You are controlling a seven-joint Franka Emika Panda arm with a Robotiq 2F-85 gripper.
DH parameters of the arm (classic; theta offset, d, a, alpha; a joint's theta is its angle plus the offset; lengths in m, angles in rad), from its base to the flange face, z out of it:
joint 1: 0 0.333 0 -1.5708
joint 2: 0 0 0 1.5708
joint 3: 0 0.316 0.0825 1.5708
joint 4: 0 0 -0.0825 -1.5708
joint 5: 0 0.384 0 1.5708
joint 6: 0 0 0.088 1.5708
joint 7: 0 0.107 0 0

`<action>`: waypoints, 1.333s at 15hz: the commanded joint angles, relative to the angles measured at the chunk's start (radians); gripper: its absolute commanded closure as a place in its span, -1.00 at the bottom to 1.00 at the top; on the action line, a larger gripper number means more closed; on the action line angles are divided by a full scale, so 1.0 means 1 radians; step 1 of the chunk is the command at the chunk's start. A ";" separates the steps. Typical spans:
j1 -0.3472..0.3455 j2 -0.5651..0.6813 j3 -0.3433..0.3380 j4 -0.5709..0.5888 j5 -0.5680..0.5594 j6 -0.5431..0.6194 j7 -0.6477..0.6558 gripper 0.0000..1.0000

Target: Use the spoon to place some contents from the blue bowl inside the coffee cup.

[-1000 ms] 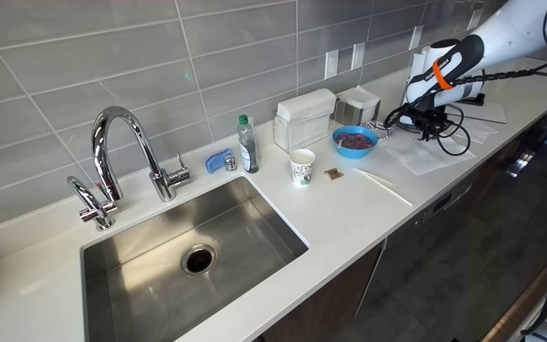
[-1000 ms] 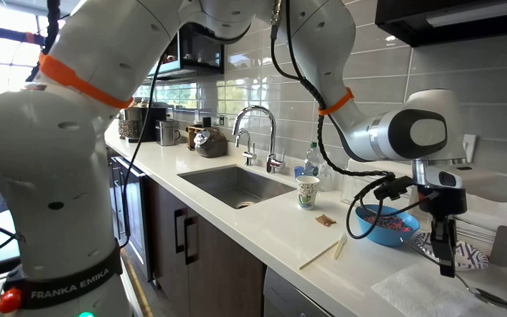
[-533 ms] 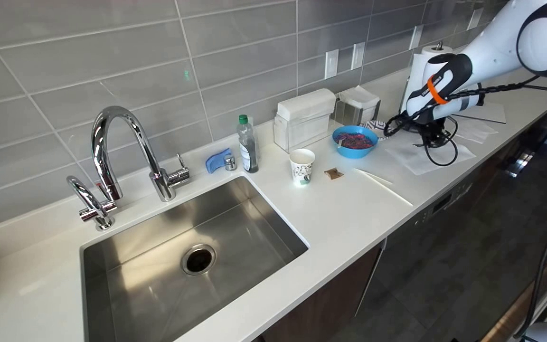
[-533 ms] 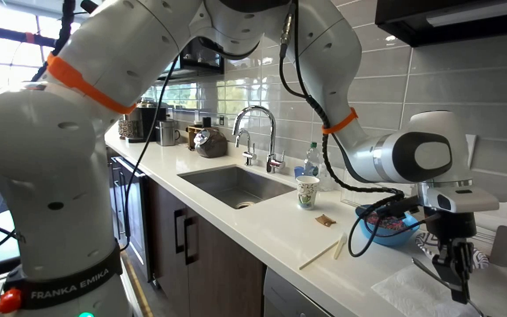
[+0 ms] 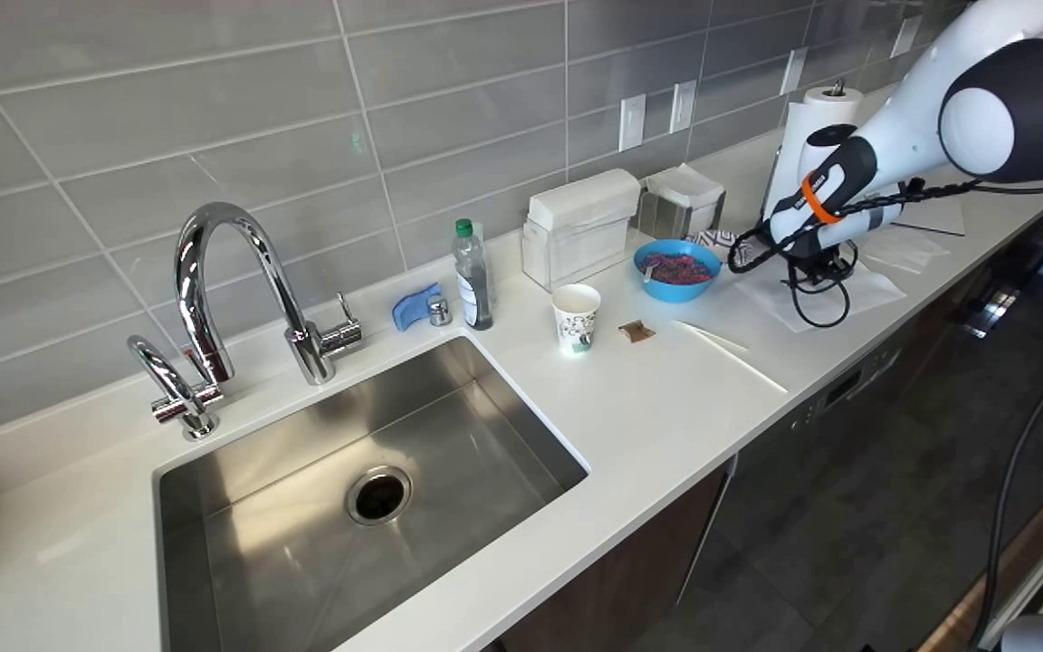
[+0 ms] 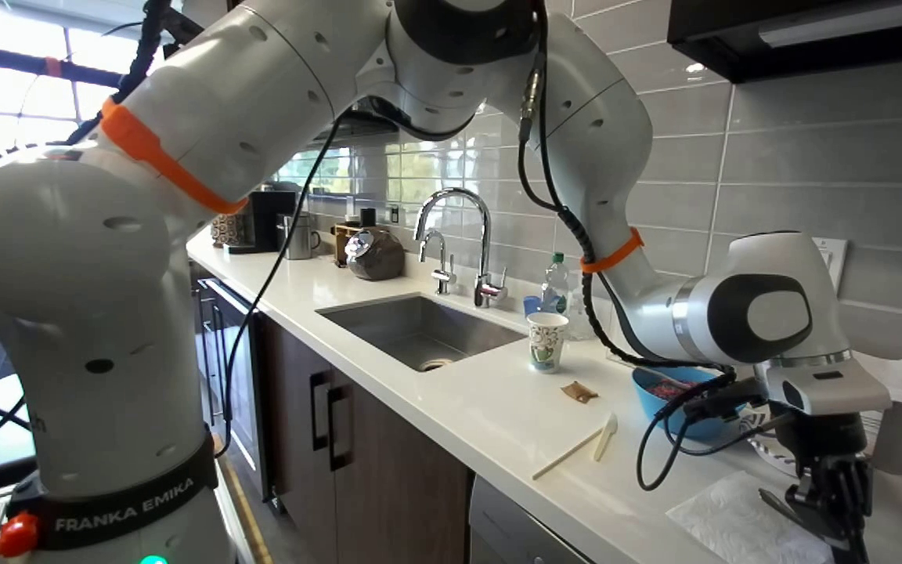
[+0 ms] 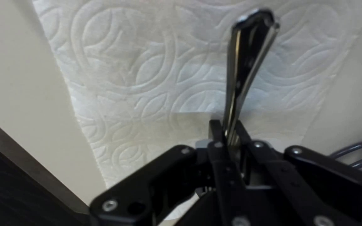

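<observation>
The blue bowl (image 5: 671, 294) stands near the wall with dark reddish-purple contents (image 5: 677, 269). In an exterior view my arm's cables partly cover the bowl (image 6: 647, 384). The white coffee cup (image 5: 576, 317) stands upright between bowl and sink; it also shows in an exterior view (image 6: 546, 342). My gripper (image 7: 229, 128) is shut on the spoon (image 7: 244, 59), whose handle end points out beyond the fingertips. The spoon's handle end (image 6: 784, 505) also shows in an exterior view. The spoon's scoop is hidden or out of frame. The gripper (image 6: 846, 525) is low over the paper towel, apart from the bowl.
A paper towel (image 7: 130, 62) lies under the gripper. A patterned plate (image 5: 713, 240) sits beside the bowl. A pale stick (image 5: 743, 360) and brown wrapper (image 5: 636, 331) lie near the cup. Napkin holders (image 5: 576, 244), a paper-towel roll (image 5: 825, 113) and the sink (image 5: 485, 398) are around.
My gripper has moved lower, with the hand tilting, and carries the spoon along. The spoon's scoop has left the exterior frame. The bowl and cup have not moved.
</observation>
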 commanded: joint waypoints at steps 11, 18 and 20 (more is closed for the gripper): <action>-0.021 -0.303 0.031 -0.190 -0.091 -0.104 -0.438 -0.98; -0.102 -0.532 0.085 -0.386 -0.059 -0.103 -0.902 -1.00; -0.081 -0.474 0.055 -0.328 -0.075 -0.091 -0.811 -0.98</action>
